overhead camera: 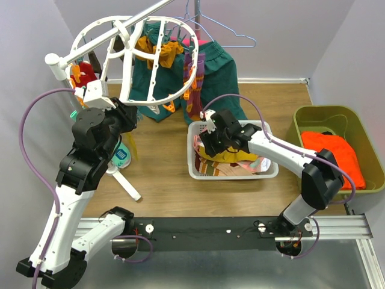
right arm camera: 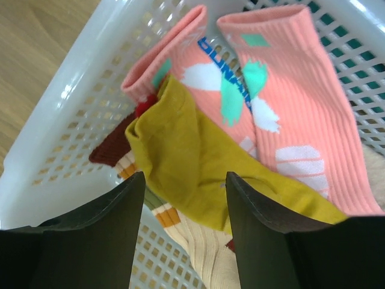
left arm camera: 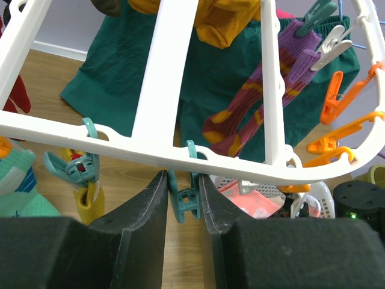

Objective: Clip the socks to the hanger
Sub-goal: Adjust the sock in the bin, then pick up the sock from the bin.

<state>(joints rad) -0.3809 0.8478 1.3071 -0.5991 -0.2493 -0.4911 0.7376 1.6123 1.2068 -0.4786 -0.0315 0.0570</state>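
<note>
Only txt I can read: blue caps on the left pink sock (right arm camera: 201, 72) in the white mesh basket (right arm camera: 72, 120) under my right gripper (right arm camera: 183, 180). Starts w/ "BUN", rest cut off at the sock's edge.

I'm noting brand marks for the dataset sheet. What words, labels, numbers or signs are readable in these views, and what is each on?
Pink ribbed fabric sock with teal and white patches, lying in the white plastic mesh basket: blue capital letters, blurred and partly hidden by a teal patch. The first looks like "B"; the rest is not readable.
Everywhere else, in all three views: no text, number or sign to read.
</note>
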